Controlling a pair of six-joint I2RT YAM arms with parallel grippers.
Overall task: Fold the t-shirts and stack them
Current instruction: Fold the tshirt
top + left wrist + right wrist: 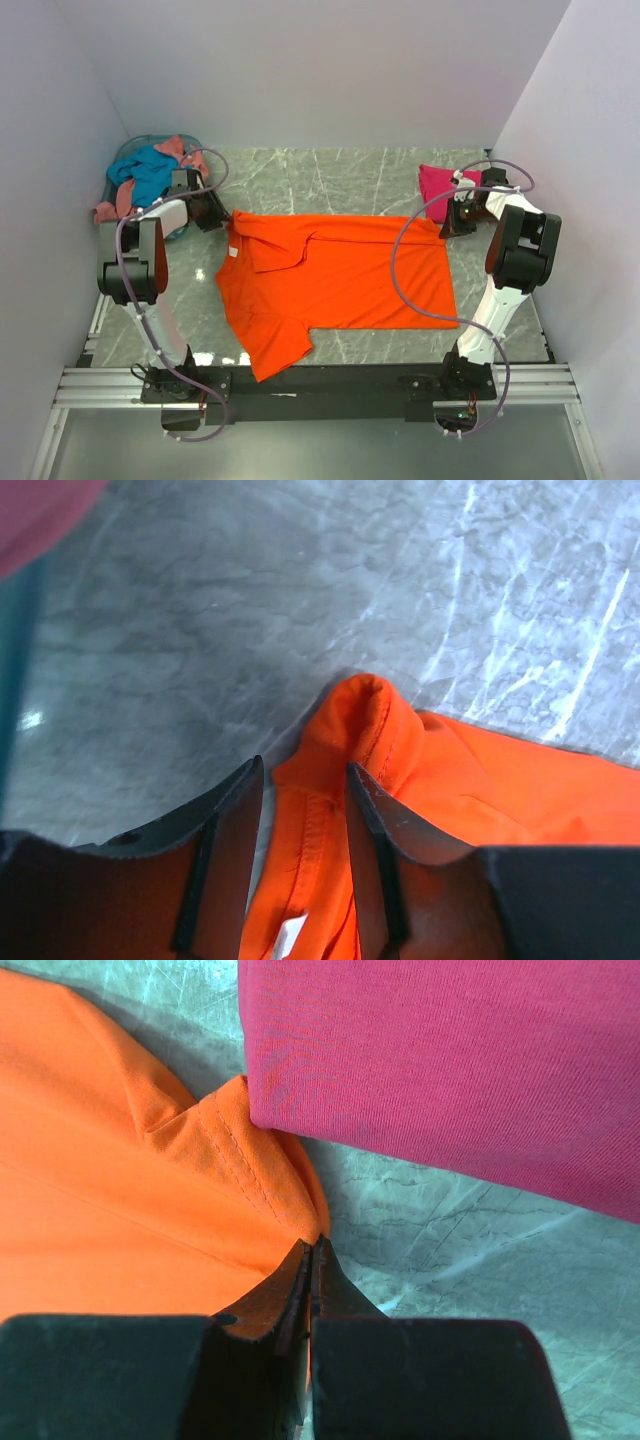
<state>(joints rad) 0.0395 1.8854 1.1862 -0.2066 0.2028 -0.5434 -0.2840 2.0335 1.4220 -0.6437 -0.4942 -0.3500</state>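
Note:
A bright orange t-shirt (340, 280) lies spread across the middle of the table, its top edge folded over. My left gripper (225, 215) is at the shirt's upper left corner. In the left wrist view its jaws (303, 768) stand apart around a raised fold of orange cloth (360, 720), with a gap showing on the left side. My right gripper (445, 228) is at the upper right corner, and its fingertips (312, 1242) are pressed together on the orange hem (240, 1160). A folded magenta-pink t-shirt (435, 183) (450, 1060) lies just behind it.
A pale blue round basket (130, 150) stands at the back left, holding a teal-blue t-shirt (150, 172) and a salmon-pink t-shirt (105, 210) that spill over its rim. White walls close in the table on three sides. Grey marble table (330, 180) shows behind the orange shirt.

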